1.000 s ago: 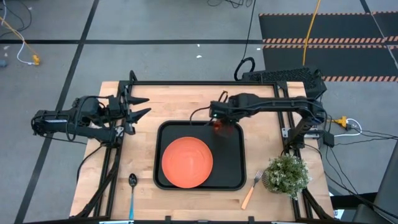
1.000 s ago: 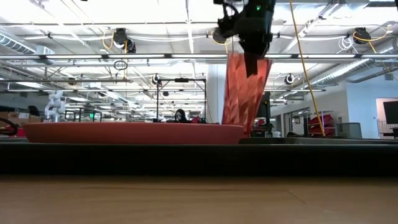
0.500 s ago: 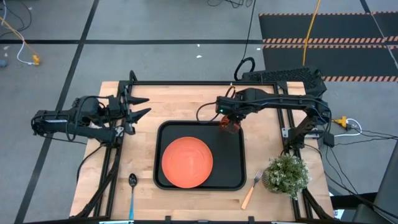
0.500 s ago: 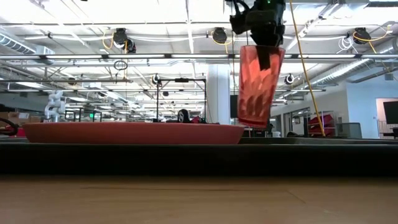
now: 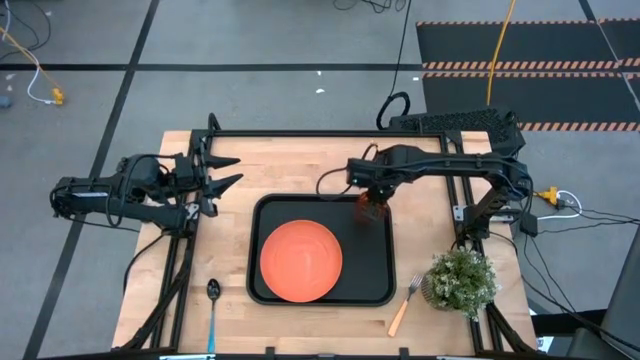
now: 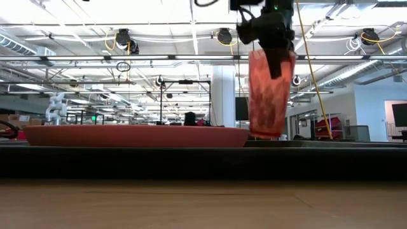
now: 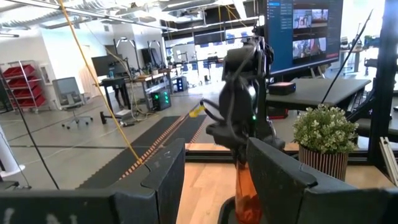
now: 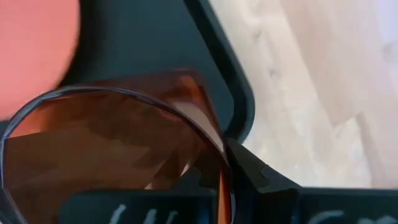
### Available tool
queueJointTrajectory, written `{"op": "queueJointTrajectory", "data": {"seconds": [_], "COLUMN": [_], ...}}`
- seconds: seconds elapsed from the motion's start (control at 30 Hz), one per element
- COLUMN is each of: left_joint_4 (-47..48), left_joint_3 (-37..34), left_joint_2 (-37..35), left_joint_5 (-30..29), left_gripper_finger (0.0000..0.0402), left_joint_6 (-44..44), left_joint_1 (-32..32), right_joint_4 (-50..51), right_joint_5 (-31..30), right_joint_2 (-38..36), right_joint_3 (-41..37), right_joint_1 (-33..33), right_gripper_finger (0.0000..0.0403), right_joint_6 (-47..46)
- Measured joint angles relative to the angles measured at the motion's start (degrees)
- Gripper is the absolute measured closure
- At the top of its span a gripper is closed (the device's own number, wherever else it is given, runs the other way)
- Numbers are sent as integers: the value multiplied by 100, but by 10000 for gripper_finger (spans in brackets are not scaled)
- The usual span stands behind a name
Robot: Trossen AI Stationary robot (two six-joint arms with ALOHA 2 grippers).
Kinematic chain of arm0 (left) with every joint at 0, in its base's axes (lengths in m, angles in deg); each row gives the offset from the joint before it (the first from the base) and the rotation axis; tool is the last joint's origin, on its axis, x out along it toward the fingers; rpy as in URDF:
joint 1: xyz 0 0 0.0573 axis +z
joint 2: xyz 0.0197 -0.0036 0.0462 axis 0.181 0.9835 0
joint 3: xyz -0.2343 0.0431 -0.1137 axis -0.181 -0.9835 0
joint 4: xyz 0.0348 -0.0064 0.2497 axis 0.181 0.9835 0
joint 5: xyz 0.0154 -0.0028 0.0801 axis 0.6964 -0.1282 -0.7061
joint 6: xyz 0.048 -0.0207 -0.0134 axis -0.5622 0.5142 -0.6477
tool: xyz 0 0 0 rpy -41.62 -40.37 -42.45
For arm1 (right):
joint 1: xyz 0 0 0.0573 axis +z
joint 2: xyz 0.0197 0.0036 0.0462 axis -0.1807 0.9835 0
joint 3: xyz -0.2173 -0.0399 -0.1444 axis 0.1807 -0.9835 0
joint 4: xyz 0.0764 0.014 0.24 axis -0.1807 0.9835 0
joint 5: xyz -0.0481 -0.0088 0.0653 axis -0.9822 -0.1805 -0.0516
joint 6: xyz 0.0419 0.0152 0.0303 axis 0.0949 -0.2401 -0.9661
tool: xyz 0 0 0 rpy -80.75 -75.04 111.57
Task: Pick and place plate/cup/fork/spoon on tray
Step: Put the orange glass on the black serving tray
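Observation:
The orange plate (image 5: 301, 260) lies flat in the black tray (image 5: 375, 285). It also shows in the low view (image 6: 137, 135). My right gripper (image 5: 371, 192) is shut on the translucent orange cup (image 6: 268, 95) over the tray's far right corner. The blue-handled spoon (image 5: 212, 305) lies on the table left of the tray. The tan-handled fork (image 5: 404, 306) lies on the table right of it. My left gripper (image 5: 218, 176) waits open and empty over the table's far left. In its wrist view (image 7: 214, 186) the cup (image 7: 247, 193) shows beyond its fingers. My right gripper holds the cup by its rim (image 8: 214, 140) from above, the fingers pointing down. One finger (image 8: 249, 171) stands outside the wall, and the other is inside the cup. The cup hangs nearly upright, mouth up. Its base (image 6: 267, 132) is near tray-rim height; whether it touches the tray, I cannot tell.
A potted plant (image 5: 461, 280) stands at the table's near right corner, close to the fork. The tray's right part beside the plate is bare (image 5: 368, 255). Bare wood (image 5: 300, 165) lies between the two grippers, beyond the tray's far rim.
My right gripper has carried the cup toward the table's right edge, over the tray's far right corner. The cup has turned from tilted to nearly upright, risen a little, then come down again.

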Motion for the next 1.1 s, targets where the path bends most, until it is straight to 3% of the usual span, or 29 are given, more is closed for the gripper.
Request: {"op": "queueJointTrajectory", "data": {"seconds": [0.3, 1.1], "left_joint_4": [2, -1], "left_joint_3": [0, 0], "left_joint_2": [0, 0], "left_joint_5": [-2, -14], "left_gripper_finger": [224, 224], "left_joint_6": [-34, -30], "left_joint_1": [0, 0], "right_joint_4": [-26, -735], "right_joint_5": [17, -20], "right_joint_2": [-39, -505], "right_joint_3": [-845, -888], "right_joint_1": [-10, -226], "right_gripper_finger": [403, 376], "right_joint_6": [-37, -48]}}
